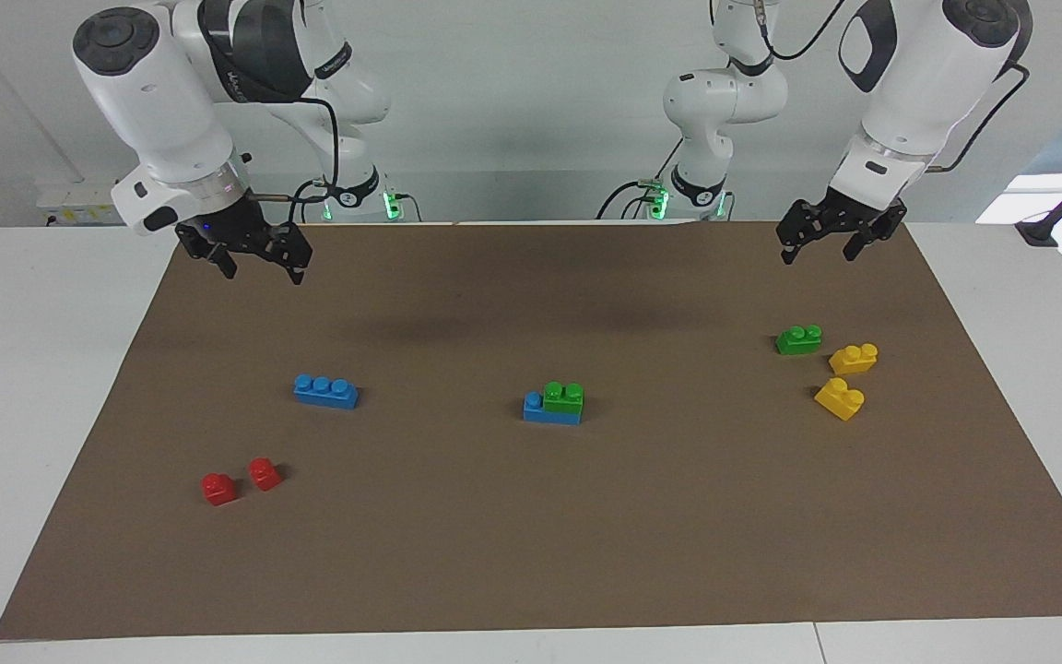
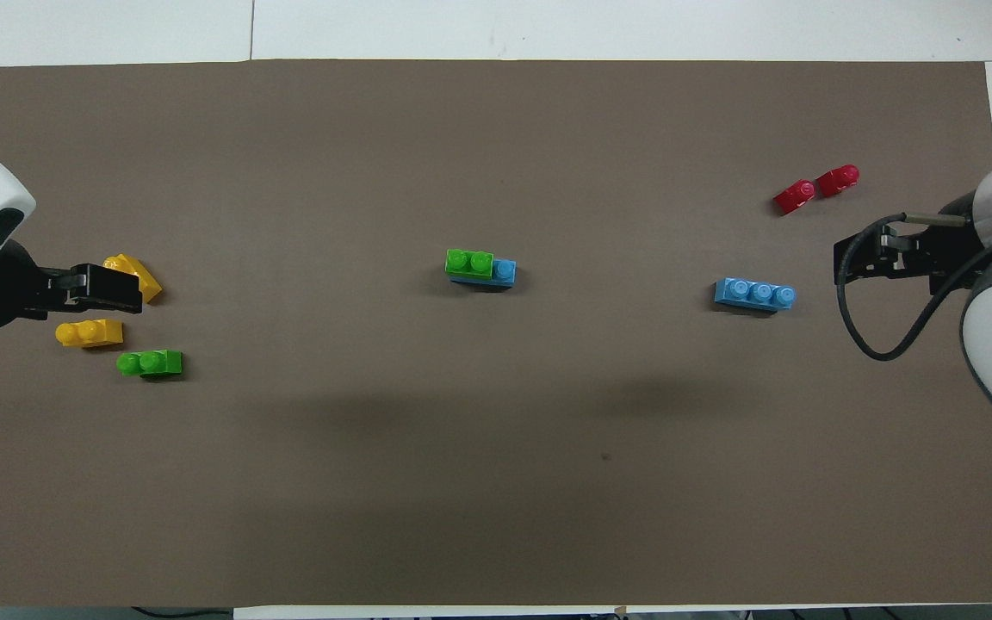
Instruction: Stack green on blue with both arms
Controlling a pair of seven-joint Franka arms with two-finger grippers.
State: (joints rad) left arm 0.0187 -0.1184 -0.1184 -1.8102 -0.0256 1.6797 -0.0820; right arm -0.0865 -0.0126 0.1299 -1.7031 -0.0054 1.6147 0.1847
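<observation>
The right tool (image 1: 257, 261) is held open over the brown mat. A small green plastic brick (image 1: 564, 397) is seated on a long blue plastic brick (image 1: 549, 411) mid-desk. The left tool (image 1: 824, 242) is likewise open, empty.

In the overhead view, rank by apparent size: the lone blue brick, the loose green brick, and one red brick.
1. Lone blue brick, longest.
2. Loose green brick, shorter.
3. Red brick, smallest.
All three lie on the mat, so the order looks reliable.
</observation>
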